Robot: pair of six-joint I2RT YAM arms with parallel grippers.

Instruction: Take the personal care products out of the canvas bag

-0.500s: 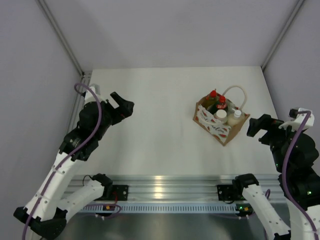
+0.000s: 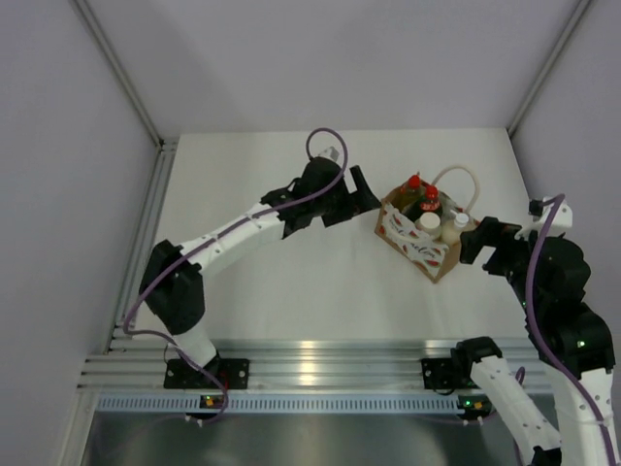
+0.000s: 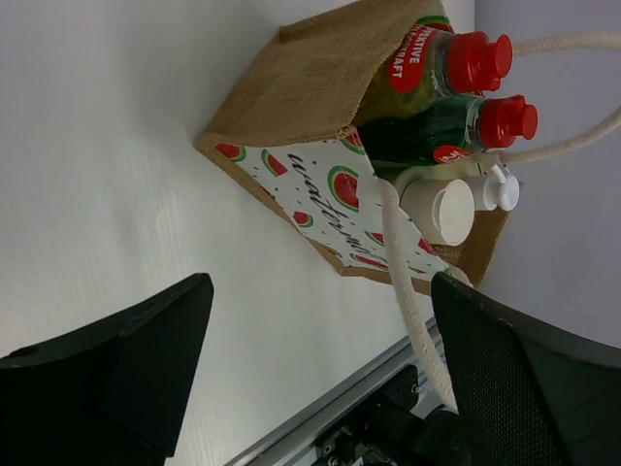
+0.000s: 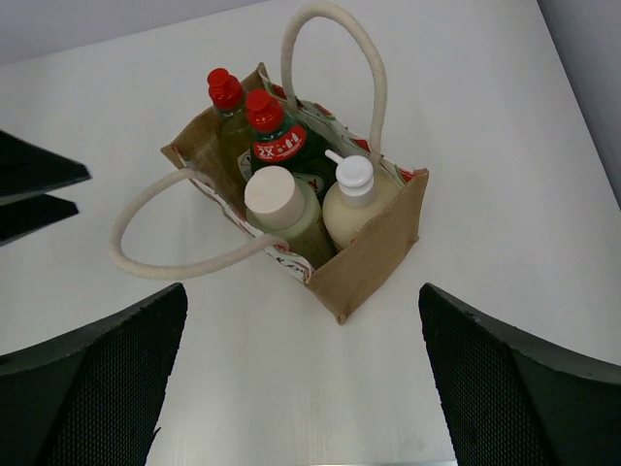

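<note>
The canvas bag (image 2: 415,249) stands upright on the smooth white table (image 2: 281,282), right of ctr and turned on a diagonal. It is boxy, of coarse tan jute weave. One side carries a smooth white panel printed w/ red-and-green watermelon slices and script. It has two pale twisted rope handles (image 4: 335,29): one stands in a stiff arch, the other droops outward over the printed side.

All four bottles are inside the bag, upright and packed tight. On the far side are the yellow bottle (image 4: 227,121), clear plastic w/ a ribbed red cap, and the dark green bottle (image 4: 283,150), w/ a red cap and a red label band. Nearer are the pale cylinder (image 4: 275,202), w/ a flat round off-white lid, and the cream bottle (image 4: 357,206), round-shouldered w/ a white spout cap.

The left gripper (image 2: 367,192) hangs just left of the bag's far corner, its matte black fingers spread wide and empty. From above, one tip looks v. close to the jute; can't tell if it touches. The right gripper (image 2: 477,241) is just right of the bag, also spread wide and holding nothing. Its inner pads show a fine mesh texture.
</note>
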